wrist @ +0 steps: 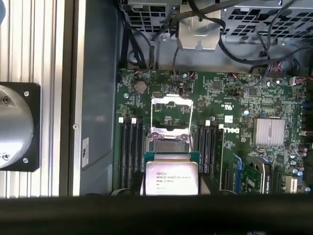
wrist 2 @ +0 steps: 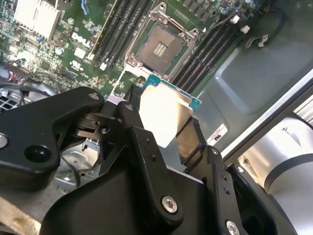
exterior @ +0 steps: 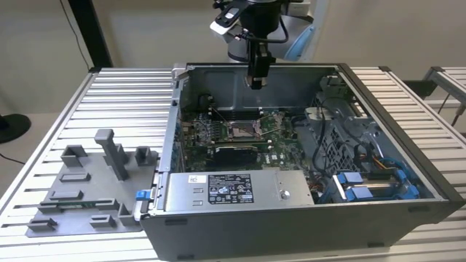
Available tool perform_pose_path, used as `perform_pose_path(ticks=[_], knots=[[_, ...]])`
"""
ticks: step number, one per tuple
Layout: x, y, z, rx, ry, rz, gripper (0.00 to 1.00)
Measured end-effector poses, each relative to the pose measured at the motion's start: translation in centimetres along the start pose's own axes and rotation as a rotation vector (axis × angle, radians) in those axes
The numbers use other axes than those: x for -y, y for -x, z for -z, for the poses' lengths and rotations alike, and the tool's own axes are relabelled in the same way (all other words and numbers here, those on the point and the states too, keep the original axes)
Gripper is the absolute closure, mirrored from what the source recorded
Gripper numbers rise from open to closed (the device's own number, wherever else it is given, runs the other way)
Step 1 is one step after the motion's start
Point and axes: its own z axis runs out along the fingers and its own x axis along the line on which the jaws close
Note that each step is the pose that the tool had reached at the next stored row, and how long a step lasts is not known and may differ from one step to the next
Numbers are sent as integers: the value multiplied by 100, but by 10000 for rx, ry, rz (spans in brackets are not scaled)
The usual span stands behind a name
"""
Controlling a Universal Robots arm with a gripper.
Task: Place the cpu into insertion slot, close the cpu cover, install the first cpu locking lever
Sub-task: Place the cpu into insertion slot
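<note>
The cpu (wrist 2: 166, 105) is gripped by its edges between the fingers (wrist 2: 137, 132) of the gripper (wrist 2: 164, 128), which are closed onto it; it is held above the board (wrist 2: 73, 44), apart from the slot (wrist 2: 159, 49). In the first wrist view the cover (wrist: 171, 113) is seen swung open beside the bare slot.

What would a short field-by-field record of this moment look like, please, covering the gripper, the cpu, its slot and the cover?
gripper: shut on the cpu, above the open computer case
cpu: held clear of the green board, not in the slot
insertion slot: empty, pin field exposed
cpu cover: swung open
progress: cpu not yet placed
</note>
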Motion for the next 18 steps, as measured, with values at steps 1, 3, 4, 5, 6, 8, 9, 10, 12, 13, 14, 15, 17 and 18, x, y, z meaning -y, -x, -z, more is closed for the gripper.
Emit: perform_pose_path(ticks=[1,3,4,5,6,8,9,10,12,13,14,15,17,18], knots=[[1,0,-18,-1,1,0,100],[2,1,-53,0,0,0,100],[3,2,-71,1,0,0,100],[4,2,-90,0,0,0,100],[4,2,-108,0,1,0,100],[6,3,-144,0,1,0,100],[7,3,-163,0,1,-1,100],[8,4,-182,0,0,0,100],[9,5,-218,0,0,0,100],[10,5,-236,0,1,0,100],[11,5,-254,0,0,0,100],[12,6,-272,0,0,0,100],[13,7,-309,-1,1,0,100],[14,7,-327,-1,1,-1,100]])
